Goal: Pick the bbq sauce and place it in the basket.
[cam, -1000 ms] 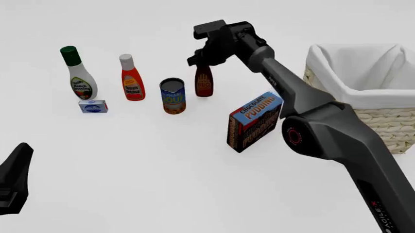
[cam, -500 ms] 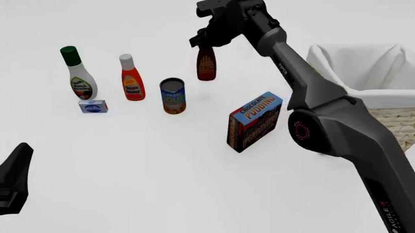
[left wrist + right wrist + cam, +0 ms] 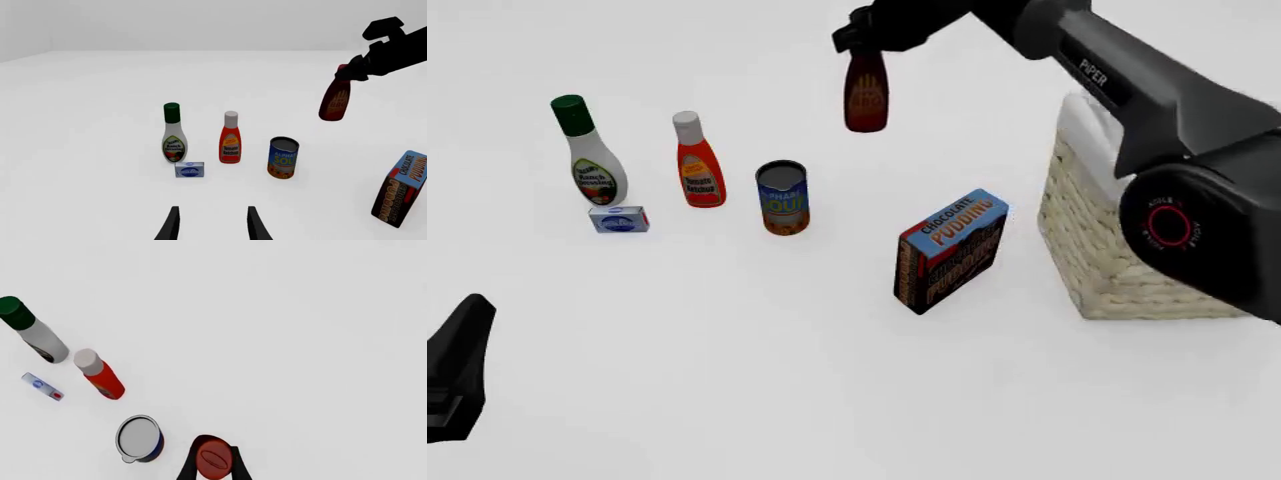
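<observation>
Risk at this moment centres on the bbq sauce [image 3: 865, 94], which is held off the table by its red cap alone, up behind the soup can [image 3: 782, 198] and the chocolate pudding box [image 3: 950, 249]. The right gripper [image 3: 873, 33] is clamped on the cap, one finger on each side, as is seen in the right wrist view [image 3: 214, 464]. With so narrow a hold near the top, the bottle could swing or slip out if the arm is swept sideways quickly, and a fall would likely land it on the bare table behind the can and the box. The basket [image 3: 1094, 262] stands to the right, partly hidden behind the right arm. Its near rim and white liner could be struck by the hanging bottle if height is lost on the way across. The left gripper [image 3: 211, 225] sits low and well apart from everything, fingers spread with nothing between them. The ranch dressing bottle [image 3: 591, 152] and ketchup bottle [image 3: 698, 161] are judged out of the path.
</observation>
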You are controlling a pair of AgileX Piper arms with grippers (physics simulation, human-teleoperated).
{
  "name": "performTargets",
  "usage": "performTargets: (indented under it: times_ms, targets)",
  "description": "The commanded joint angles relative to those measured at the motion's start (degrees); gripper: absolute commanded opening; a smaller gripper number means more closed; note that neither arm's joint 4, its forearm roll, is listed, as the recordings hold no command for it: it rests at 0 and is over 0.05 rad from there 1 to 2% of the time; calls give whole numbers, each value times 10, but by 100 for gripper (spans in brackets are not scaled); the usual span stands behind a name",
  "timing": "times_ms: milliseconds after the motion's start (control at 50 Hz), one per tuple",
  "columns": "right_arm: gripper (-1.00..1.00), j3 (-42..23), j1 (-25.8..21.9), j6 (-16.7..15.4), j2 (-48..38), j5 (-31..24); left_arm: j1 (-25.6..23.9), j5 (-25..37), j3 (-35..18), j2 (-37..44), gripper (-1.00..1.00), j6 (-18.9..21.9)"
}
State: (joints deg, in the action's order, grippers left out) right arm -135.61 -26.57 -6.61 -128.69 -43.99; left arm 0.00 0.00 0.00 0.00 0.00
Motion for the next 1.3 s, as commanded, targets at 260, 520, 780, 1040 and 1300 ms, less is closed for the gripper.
performTargets:
  times_ms: [260,520,780,1040,1300]
  targets:
    - [-100,157,1,-8,155,43,0,0,0,0,100,0]
    - [-100,201,0,-15,210,47,0,0,0,0,100,0]
    - [-100,236,7,-21,266,47,0,0,0,0,100,0]
    - [-100,265,20,-28,315,40,0,0,0,0,100,0]
    - [-100,308,49,-36,375,37,0,0,0,0,100,0]
